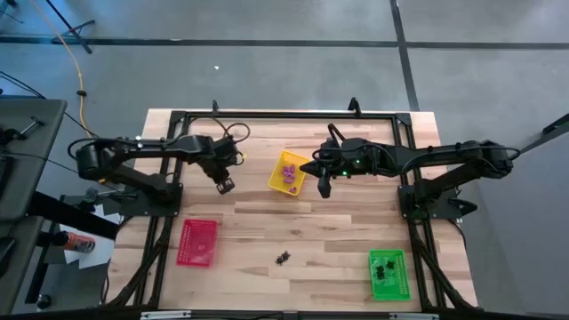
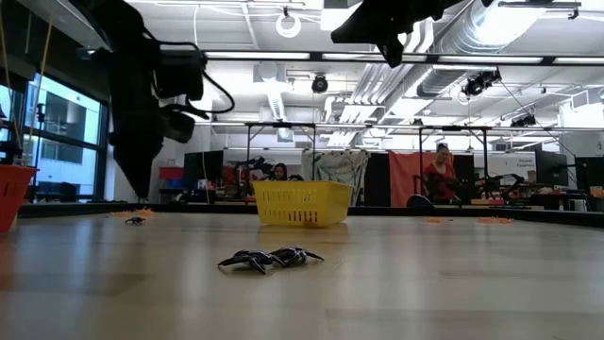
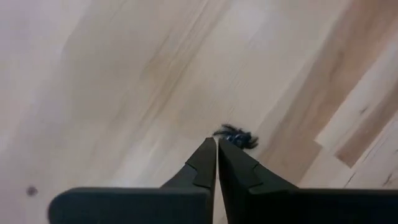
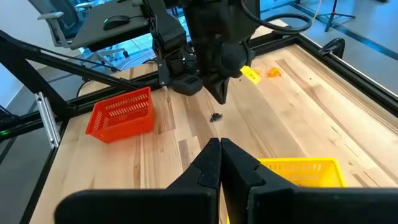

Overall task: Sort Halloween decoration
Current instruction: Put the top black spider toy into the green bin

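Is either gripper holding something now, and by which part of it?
Nothing is held. The left gripper is shut and empty above a small black trinket; the right gripper is shut and empty over the yellow tray.

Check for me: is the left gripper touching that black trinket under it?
No. In the left wrist view, the shut left gripper tips meet the black trinket outline, but they are above it.

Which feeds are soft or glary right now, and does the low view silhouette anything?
Left wrist view: the small black plastic trinket beyond the shut left gripper is blurred. Low view: bright ceiling lights and windows leave both arms as dark silhouettes; the yellow mesh tray reads clearly. High view: even light, no glare.
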{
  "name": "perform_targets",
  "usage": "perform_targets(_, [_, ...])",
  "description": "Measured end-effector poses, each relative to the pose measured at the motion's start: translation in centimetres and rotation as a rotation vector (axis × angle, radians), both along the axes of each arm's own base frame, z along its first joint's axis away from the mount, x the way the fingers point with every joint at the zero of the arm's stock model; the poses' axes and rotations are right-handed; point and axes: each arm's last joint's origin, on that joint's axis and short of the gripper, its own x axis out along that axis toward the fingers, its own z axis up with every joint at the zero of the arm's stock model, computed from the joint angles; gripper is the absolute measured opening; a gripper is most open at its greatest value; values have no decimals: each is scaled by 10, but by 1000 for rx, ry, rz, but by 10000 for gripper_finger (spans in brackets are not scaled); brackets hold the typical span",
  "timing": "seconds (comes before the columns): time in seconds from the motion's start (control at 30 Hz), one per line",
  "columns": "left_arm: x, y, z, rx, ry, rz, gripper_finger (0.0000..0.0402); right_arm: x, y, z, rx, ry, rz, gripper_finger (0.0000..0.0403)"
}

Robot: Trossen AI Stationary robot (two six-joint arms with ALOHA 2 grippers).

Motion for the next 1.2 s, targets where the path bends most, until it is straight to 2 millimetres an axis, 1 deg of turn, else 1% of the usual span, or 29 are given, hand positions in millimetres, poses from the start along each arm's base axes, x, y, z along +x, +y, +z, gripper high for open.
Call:
perform_targets(0.1, [-2,-1,-3,-16,10,38,27,0,0,0,0,0,0,0])
perform_targets(0.2, [1,-2,-3,-7,-16,13,59,0,0,0,-22,5,9,0])
perform_targets(0.37, [3,-7,-4,17,-14,-145,120,0,0,-1,-34,11,13,0])
perform_targets(0.43, [5,-11,-4,17,-22,-244,140,0,0,-1,-33,11,13,0])
perform_targets(0.53, [7,-20,-4,38,-30,-411,159,0,0,-1,-32,11,13,0])
perform_targets(0.67, [10,-26,-5,120,3,-521,162,0,0,-1,-33,11,13,0])
perform_targets(0.77, [10,-28,-7,145,32,-578,158,0,0,-1,-33,10,13,0])
perform_targets(0.93, [1,-32,-22,147,63,-678,151,0,0,-1,-41,12,16,0])
perform_targets(1.2, [1,-33,-33,204,7,-683,150,-1,0,-1,-41,19,16,0])
